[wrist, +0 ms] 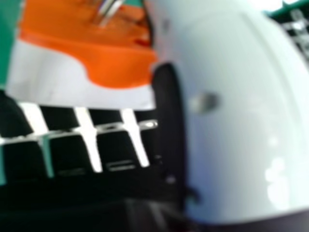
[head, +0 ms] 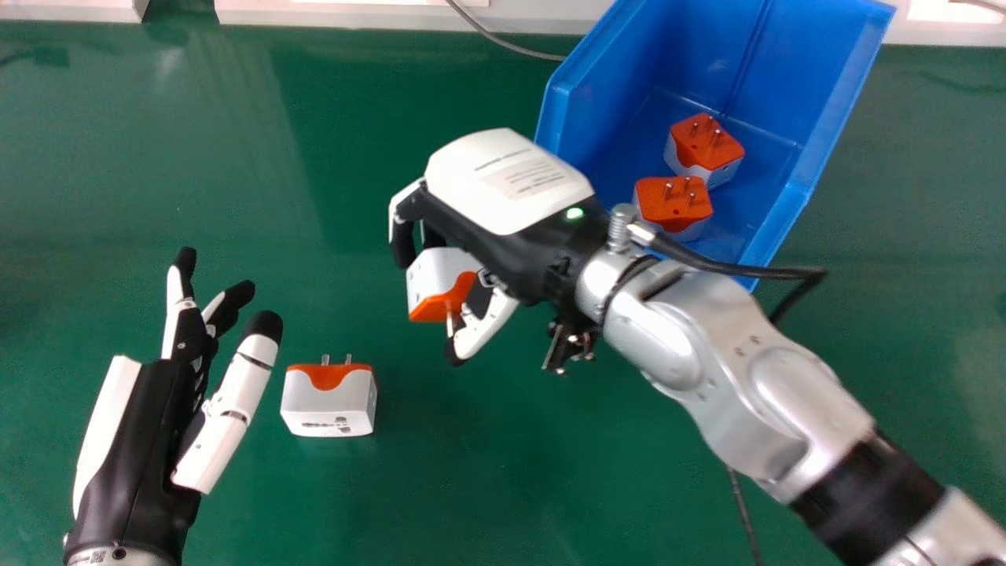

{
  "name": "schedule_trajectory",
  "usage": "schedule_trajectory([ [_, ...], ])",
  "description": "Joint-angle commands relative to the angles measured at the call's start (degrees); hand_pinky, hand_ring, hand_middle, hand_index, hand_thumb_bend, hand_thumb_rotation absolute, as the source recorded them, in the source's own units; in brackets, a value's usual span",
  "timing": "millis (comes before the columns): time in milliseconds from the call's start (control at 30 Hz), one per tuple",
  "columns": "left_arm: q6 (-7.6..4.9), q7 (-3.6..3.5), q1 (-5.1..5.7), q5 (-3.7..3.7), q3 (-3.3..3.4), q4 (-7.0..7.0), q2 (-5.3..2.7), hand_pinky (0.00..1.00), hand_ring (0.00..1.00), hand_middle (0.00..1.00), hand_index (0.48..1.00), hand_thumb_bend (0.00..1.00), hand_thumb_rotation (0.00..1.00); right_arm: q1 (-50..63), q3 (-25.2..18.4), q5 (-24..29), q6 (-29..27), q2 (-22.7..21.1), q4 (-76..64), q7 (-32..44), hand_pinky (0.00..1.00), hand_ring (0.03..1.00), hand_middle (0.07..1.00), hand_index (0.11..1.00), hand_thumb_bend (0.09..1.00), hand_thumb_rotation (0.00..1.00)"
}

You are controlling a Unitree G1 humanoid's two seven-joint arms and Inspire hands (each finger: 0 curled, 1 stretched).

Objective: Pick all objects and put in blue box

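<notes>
Nearest, at the left of the head view, the left hand (head: 145, 440) hovers over the green table (head: 471, 487), empty, its fingers loosely extended and its thumb set apart from them. Just to the right of its thumb, the loose adapter (head: 326, 409) sits on the tabletop. Its orange end and two metal prongs point away from the robot; its body looks longer from side to side than from near to far.

The silver right forearm (head: 707, 377) slants in from the lower right corner. At its end, near the middle of the view, the right hand (head: 503, 189) has its fingers bent round the held adapter (head: 428, 275), with the thumb closing from the near side. The orange end of that adapter faces the robot and somewhat right, and its prongs point toward the near side, beside the thumb. Its white end lies toward the fingers. How its long axis runs I cannot tell, as the hand covers part of the body. The right hand view shows the same orange face and prongs, close against the thumb.

Beyond the right hand stands the blue box (head: 802, 86), its length slanting away and to the right. Inside lie the nearer boxed adapter (head: 659, 206) and, past it and slightly right, the farther boxed adapter (head: 695, 145), both with orange faces and prongs upward.
</notes>
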Motion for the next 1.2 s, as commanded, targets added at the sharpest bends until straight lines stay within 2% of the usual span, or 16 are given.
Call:
schedule_trajectory([
  [0,-1.11,-0.08,-0.88,-0.69,0.86,0.61,0.78,1.0,0.97,0.94,0.909,0.36,0.84,0.4,-2.8,0.1,1.3,-1.0,-6.1,1.5,0.25,0.357,0.481,0.569,0.497,0.0],
  [133,-2.24,-0.4,-2.3,-1.12,1.25,3.09,1.36,1.0,0.97,0.94,0.913,0.37,0.84,2.0,-6.5,0.3,3.1,-2.8,-11.8,3.3,0.25,0.357,0.486,0.572,0.496,0.0],
  [300,-2.55,-0.36,-3.85,-1.35,1.64,5.28,1.72,1.0,0.97,0.95,0.911,0.38,0.84,0.8,-10.7,-0.7,4.5,-5.5,-12.3,3.4,0.28,0.383,0.462,0.545,0.502,0.0],
  [333,-2.59,-0.32,-4.09,-1.32,1.68,5.62,1.77,1.0,0.98,0.95,0.911,0.39,0.84,0.3,-11.1,-1.9,5.1,-6.0,-11.6,3.1,0.27,0.372,0.447,0.538,0.504,0.0],
  [367,-3.37,-0.22,-4.41,-1.19,1.72,6.38,1.89,1.0,0.98,0.95,0.909,0.38,0.84,-0.4,-11.4,-2.9,5.6,-6.2,-10.6,2.6,0.26,0.37,0.439,0.538,0.503,0.0],
  [400,-3.54,-0.2,-4.63,-1.22,1.76,6.74,1.92,1.0,0.97,0.94,0.907,0.38,0.84,-1.1,-11.7,-3.4,6.1,-6.4,-9.7,2.3,0.24,0.336,0.426,0.536,0.502,0.0],
  [467,-4.08,-0.49,-5.05,-1.56,1.86,7.61,2.11,1.0,0.97,0.94,0.908,0.38,0.84,-2.9,-12.1,-4.6,7.1,-6.7,-7.2,1.6,0.2,0.29,0.446,0.512,0.506,0.0],
  [500,-4.09,-0.69,-5.21,-2.01,1.93,7.8,2.05,1.0,0.97,0.95,0.91,0.38,0.84,-3.8,-12.3,-5.0,7.7,-6.8,-5.9,1.6,0.2,0.298,0.436,0.527,0.503,0.0],
  [567,-4.36,-0.76,-5.44,-2.3,2.0,8.17,2.03,1.0,0.98,0.95,0.91,0.38,0.83,-5.5,-12.5,-5.7,8.1,-7.1,-3.4,0.4,0.21,0.317,0.431,0.541,0.501,0.0],
  [633,-4.92,-0.63,-5.5,-1.94,1.94,8.55,2.28,1.0,0.97,0.95,0.911,0.39,0.83,-7.7,-12.5,-6.3,7.8,-7.4,0.5,-1.7,0.22,0.33,0.429,0.544,0.502,0.0],
  [733,-5.14,-0.72,-5.58,-2.32,1.97,8.91,2.34,1.0,0.98,0.95,0.912,0.4,0.84,-10.8,-11.7,-8.2,8.5,-8.0,6.0,-3.7,0.21,0.318,0.452,0.518,0.51,0.0],
  [800,-5.23,-0.79,-5.58,-2.53,1.97,9.06,2.38,1.0,0.98,0.95,0.912,0.41,0.84,-13.3,-10.9,-9.6,9.5,-8.0,10.0,-4.5,0.19,0.361,0.498,0.499,0.511,0.0],
  [900,-5.86,-0.78,-5.58,-2.51,1.93,9.26,2.46,0.99,0.97,0.95,0.912,0.38,0.83,-17.4,-10.5,-9.4,9.4,-7.0,18.0,-7.8,0.17,0.379,0.517,0.492,0.513,0.0],
  [1000,-5.65,-0.88,-5.47,-2.52,1.9,9.05,2.56,0.99,0.97,0.95,0.912,0.38,0.83,-21.9,-10.1,-8.0,8.5,-5.3,27.5,-12.1,0.16,0.394,0.515,0.489,0.511,0.0],
  [1100,-5.64,-1.04,-5.27,-2.76,1.89,8.81,2.55,0.99,0.97,0.95,0.915,0.39,0.84,-28.9,-6.2,-9.9,10.1,-3.3,39.5,-11.9,0.16,0.408,0.509,0.488,0.512,0.0],
  [1167,-5.84,-1.03,-5.04,-2.57,1.85,8.58,2.58,1.0,0.97,0.95,0.917,0.39,0.84,-32.3,-3.9,-10.5,11.2,-1.7,46.0,-12.5,0.17,0.409,0.505,0.487,0.515,0.0],
])
